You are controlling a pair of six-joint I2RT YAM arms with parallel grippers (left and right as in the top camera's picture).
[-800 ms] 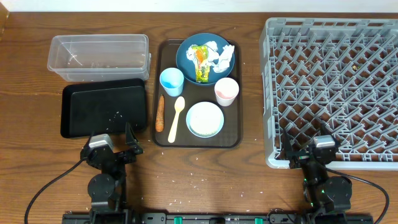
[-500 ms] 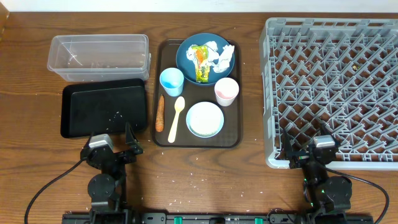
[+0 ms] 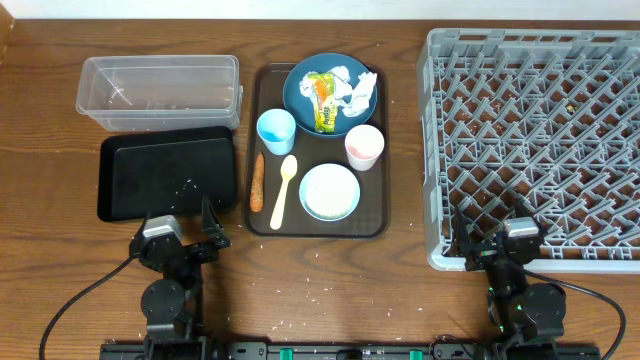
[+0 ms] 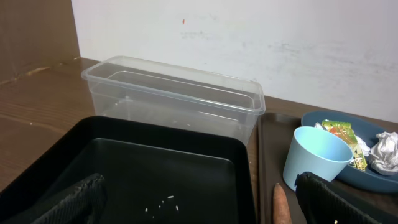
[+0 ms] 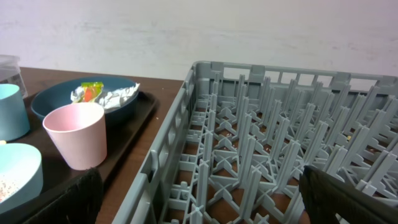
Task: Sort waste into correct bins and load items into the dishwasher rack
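A dark-blue plate [image 3: 308, 97] on the brown serving tray [image 3: 378, 180] holds a crumpled white tissue [image 3: 355, 90] and a yellow-green wrapper [image 3: 321, 100]. A light-blue cup [image 3: 276, 129], pink cup [image 3: 364, 147], white bowl [image 3: 329, 191] with rice, yellow spoon [image 3: 283, 189] and sausage [image 3: 257, 181] lie on that tray. The clear tub [image 3: 160, 90] and black tray [image 3: 167, 175] stand at the left. The grey rack [image 3: 535, 140] is at the right. My left gripper [image 3: 185, 238] is open near the black tray's front edge. My right gripper [image 3: 495, 242] is open at the rack's front edge.
Loose rice grains lie on the black tray [image 4: 161, 202] and on the wooden table in front of the serving tray [image 3: 310, 262]. A pale wall runs behind the table. The rack's pegs fill the right part of the right wrist view [image 5: 267, 155].
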